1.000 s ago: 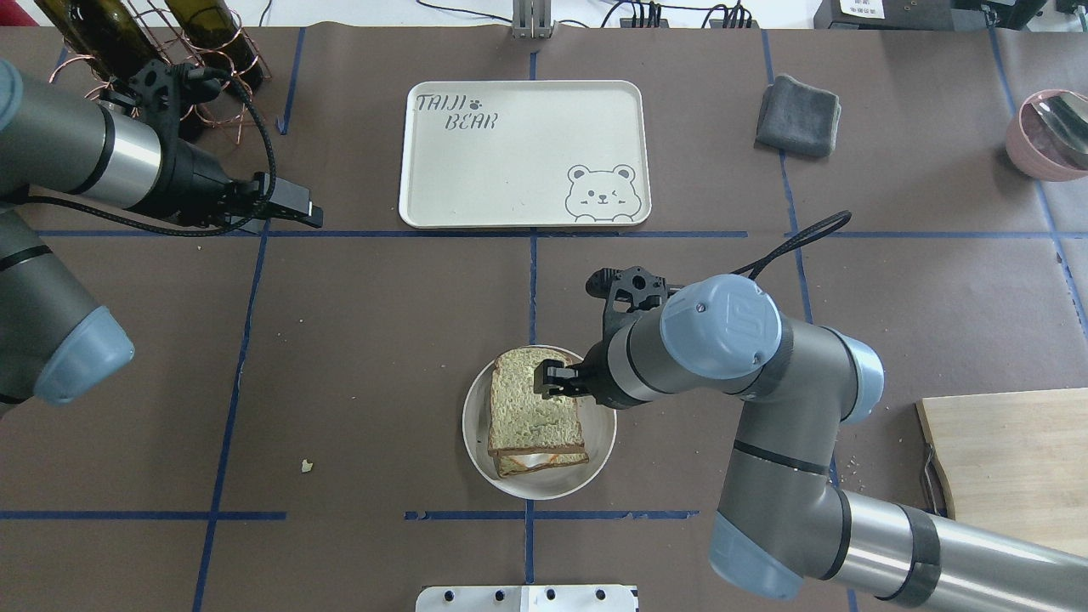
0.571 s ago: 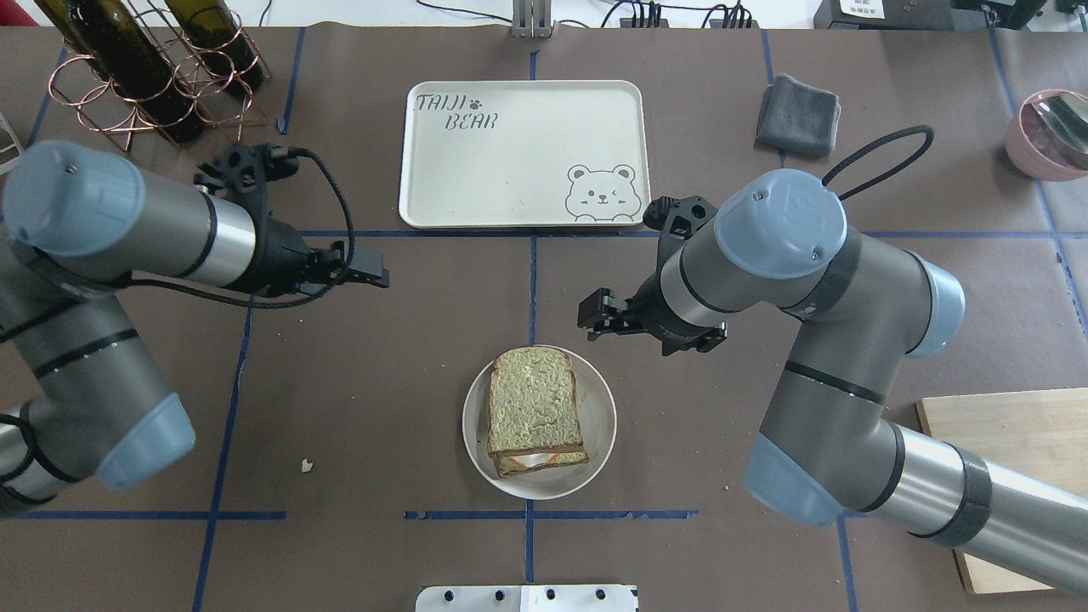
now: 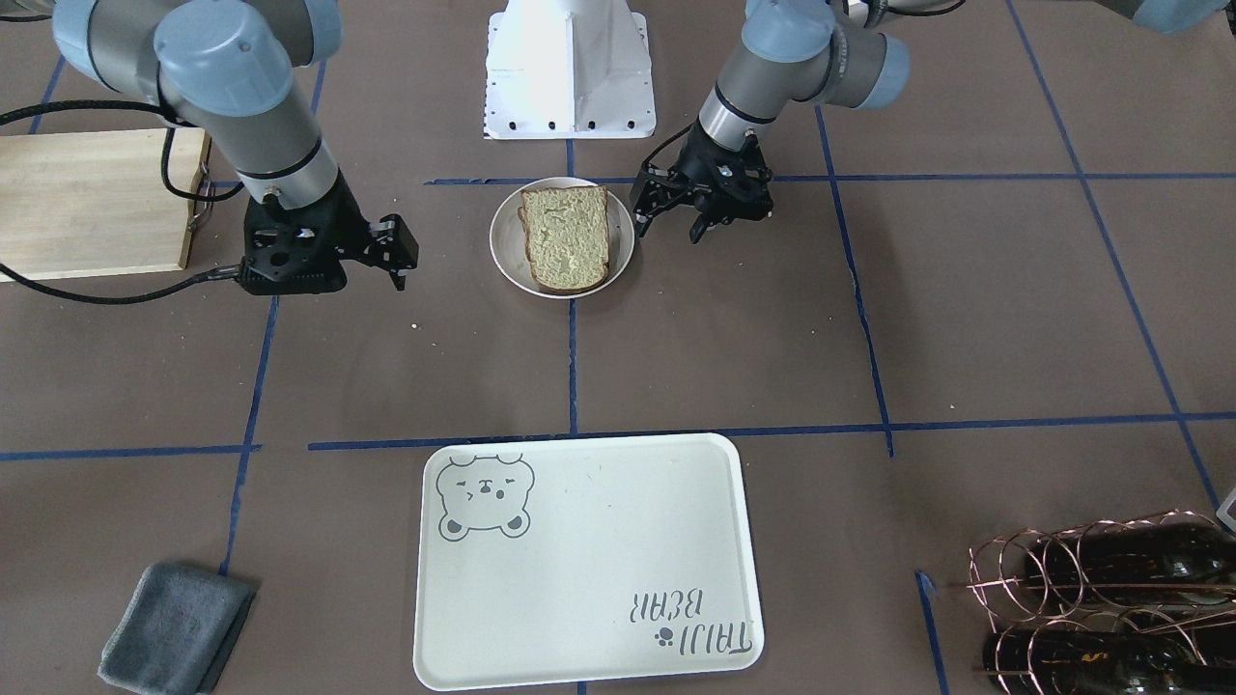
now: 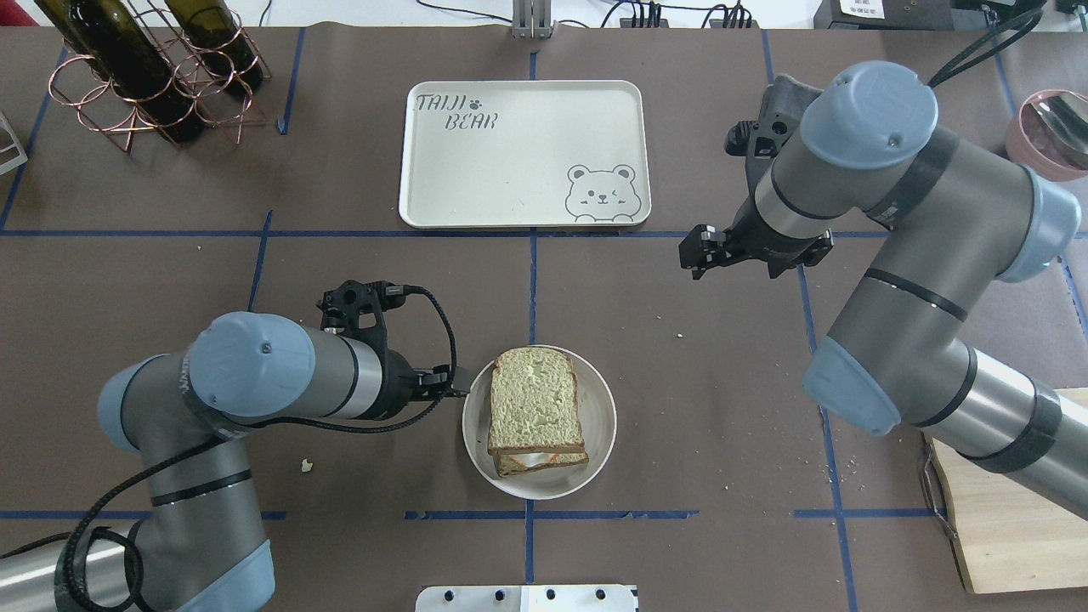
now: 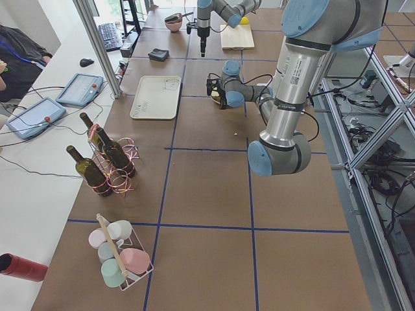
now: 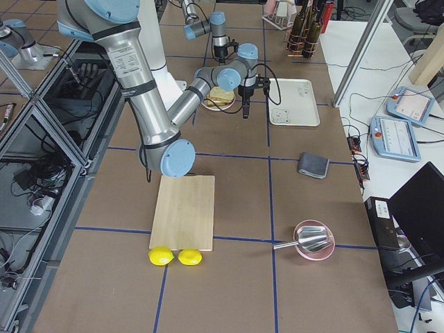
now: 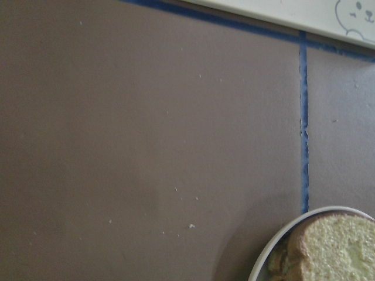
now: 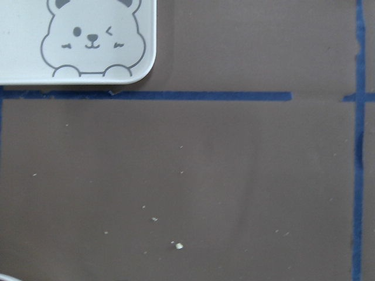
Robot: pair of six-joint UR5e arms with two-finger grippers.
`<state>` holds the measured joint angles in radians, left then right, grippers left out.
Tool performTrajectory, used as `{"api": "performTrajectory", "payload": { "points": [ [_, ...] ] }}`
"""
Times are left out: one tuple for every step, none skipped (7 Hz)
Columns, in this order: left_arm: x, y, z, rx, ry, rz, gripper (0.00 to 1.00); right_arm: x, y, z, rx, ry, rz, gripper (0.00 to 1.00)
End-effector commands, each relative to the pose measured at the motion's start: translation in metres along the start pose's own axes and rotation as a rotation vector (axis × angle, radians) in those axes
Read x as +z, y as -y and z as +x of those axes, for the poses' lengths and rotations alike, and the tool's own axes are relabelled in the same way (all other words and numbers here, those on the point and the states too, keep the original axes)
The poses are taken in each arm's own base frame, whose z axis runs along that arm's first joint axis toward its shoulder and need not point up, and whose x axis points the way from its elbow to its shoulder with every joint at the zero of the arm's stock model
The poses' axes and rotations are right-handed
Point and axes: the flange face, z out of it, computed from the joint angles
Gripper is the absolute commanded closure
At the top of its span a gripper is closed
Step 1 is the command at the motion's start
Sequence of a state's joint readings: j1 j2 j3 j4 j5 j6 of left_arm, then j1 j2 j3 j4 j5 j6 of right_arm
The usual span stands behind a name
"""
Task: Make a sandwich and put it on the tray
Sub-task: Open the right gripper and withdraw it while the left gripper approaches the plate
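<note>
Overhead view of a brown table marked with blue tape lines. A sandwich (image 4: 534, 399) sits on a small round white plate (image 4: 600, 442) in the lower centre — two bread slices stacked, with a sliver of white egg (image 4: 534, 460) showing at the bottom edge. The cream tray (image 4: 527, 170) with a bear drawing lies in the upper centre, well apart from the plate. The left gripper (image 4: 457, 391) comes in from the lower left and hovers just beside the plate's left rim. The front-facing view shows its fingers (image 3: 641, 214) spread apart, holding nothing. The right gripper (image 4: 693, 255) hangs at centre right, near the tray's lower right corner — its fingers look parted and hold nothing. A wooden cutting board (image 4: 1011, 527) fills the lower right corner. Wine bottles (image 4: 140, 76) in a copper rack stand at upper left.
</note>
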<state>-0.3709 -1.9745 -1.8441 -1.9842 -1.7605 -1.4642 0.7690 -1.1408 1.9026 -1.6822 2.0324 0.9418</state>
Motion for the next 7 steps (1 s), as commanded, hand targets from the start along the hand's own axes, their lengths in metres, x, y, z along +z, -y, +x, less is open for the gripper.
{"api": "performTrajectory", "payload": {
  "points": [
    [0.02, -0.027, 0.02, 0.0, 0.015, -0.017, 0.47, -0.008, 0.021, 0.056, -0.069, -0.025, -0.003, 0.0],
    [0.025, -0.03, 0.02, 0.002, 0.021, -0.022, 0.53, -0.007, 0.022, 0.065, -0.064, -0.031, -0.003, 0.0],
    [0.03, -0.03, 0.019, 0.002, 0.027, -0.026, 0.58, -0.005, 0.022, 0.071, -0.058, -0.032, -0.009, 0.0],
    [0.035, -0.032, 0.019, 0.003, 0.031, -0.029, 0.6, -0.004, 0.021, 0.078, -0.049, -0.03, -0.016, 0.0],
    [0.039, -0.031, 0.018, 0.002, 0.037, -0.031, 0.6, -0.003, 0.019, 0.091, -0.038, -0.034, -0.02, 0.0],
    [0.04, -0.031, 0.018, 0.003, 0.039, -0.031, 0.62, -0.005, 0.02, 0.094, -0.04, -0.031, -0.022, 0.0],
    [0.042, -0.031, 0.019, 0.003, 0.04, -0.031, 0.69, -0.004, 0.02, 0.095, -0.04, -0.033, -0.024, 0.0]
  ]
}}
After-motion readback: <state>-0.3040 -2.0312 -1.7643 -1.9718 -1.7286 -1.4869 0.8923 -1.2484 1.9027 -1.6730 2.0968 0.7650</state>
